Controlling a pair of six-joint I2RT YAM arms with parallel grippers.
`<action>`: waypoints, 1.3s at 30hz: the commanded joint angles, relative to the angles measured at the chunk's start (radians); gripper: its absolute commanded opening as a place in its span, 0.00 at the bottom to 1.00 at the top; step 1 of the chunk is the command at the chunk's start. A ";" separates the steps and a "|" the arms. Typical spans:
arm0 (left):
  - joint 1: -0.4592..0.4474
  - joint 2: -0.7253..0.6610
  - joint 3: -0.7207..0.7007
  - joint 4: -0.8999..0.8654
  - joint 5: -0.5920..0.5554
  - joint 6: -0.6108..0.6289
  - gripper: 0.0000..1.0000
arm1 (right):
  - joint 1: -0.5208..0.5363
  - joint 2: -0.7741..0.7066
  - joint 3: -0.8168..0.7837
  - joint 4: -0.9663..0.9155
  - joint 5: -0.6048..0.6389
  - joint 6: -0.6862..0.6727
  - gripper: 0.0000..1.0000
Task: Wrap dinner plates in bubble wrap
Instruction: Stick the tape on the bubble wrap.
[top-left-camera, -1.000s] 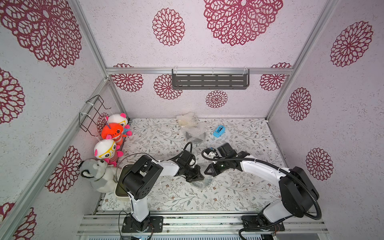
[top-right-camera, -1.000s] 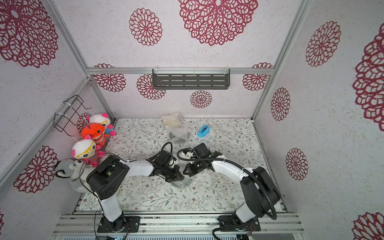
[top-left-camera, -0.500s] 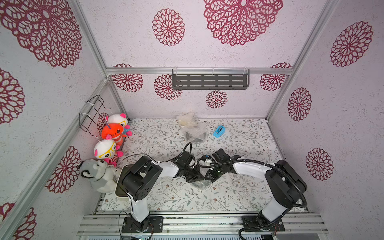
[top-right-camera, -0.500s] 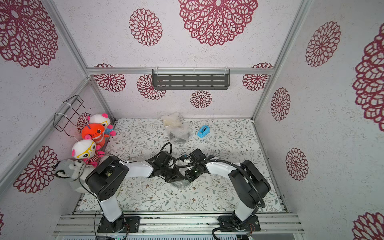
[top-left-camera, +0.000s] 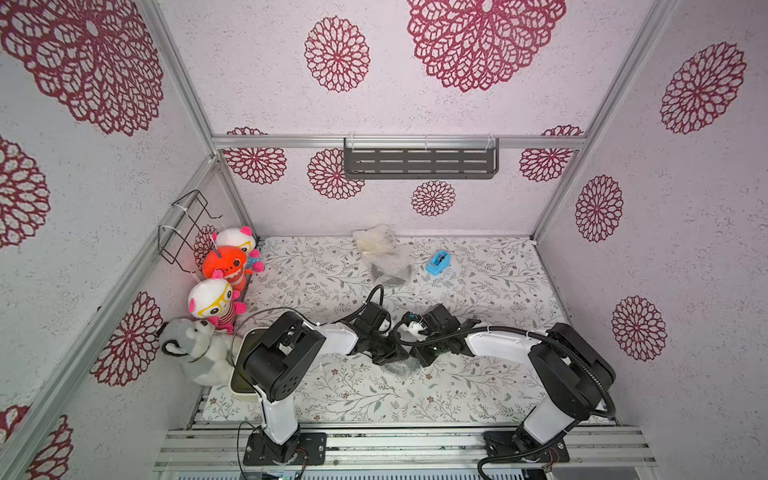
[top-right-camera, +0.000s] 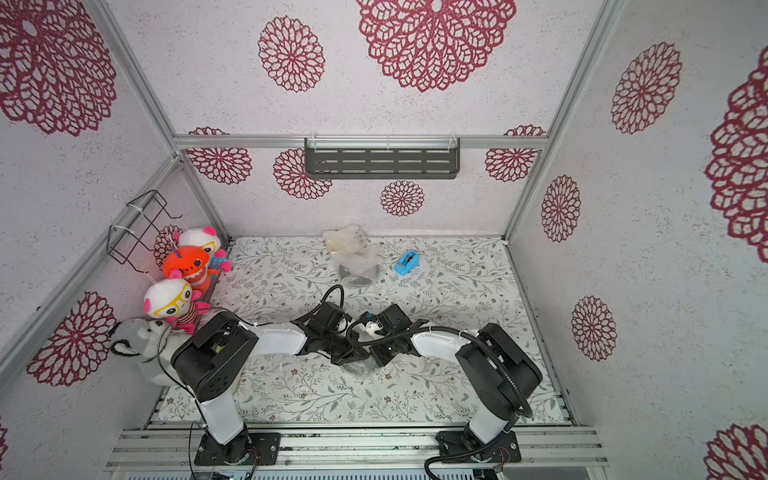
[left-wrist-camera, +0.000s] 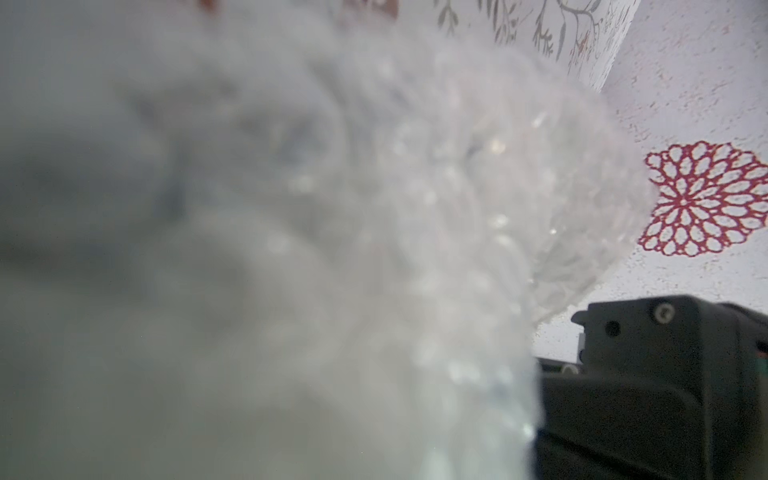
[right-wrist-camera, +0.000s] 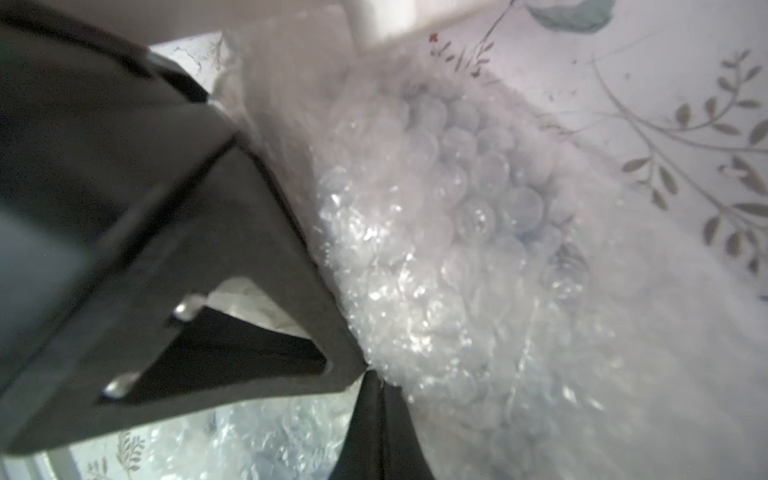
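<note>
Bubble wrap (top-left-camera: 401, 368) in closed left gripper (top-left-camera: 388, 354) and closed right gripper (top-left-camera: 420, 358)

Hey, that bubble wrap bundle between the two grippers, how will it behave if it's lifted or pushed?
The bubble wrap bundle looks crumpled and loose, so it will probably flop and shift rather than keep its shape. Its shiny bubbles suggest a squashy, somewhat slippery grip. What's inside is unclear, so treat it as possibly heavy and fragile.
</note>
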 joint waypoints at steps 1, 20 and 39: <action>-0.004 0.041 -0.028 -0.081 -0.095 0.002 0.00 | 0.000 -0.042 -0.071 0.082 0.197 -0.024 0.08; -0.007 0.057 -0.013 -0.096 -0.087 0.012 0.00 | 0.001 -0.210 -0.003 -0.020 0.158 0.172 0.39; -0.009 0.059 -0.007 -0.109 -0.092 0.010 0.00 | 0.024 -0.090 -0.078 0.010 -0.039 0.251 0.00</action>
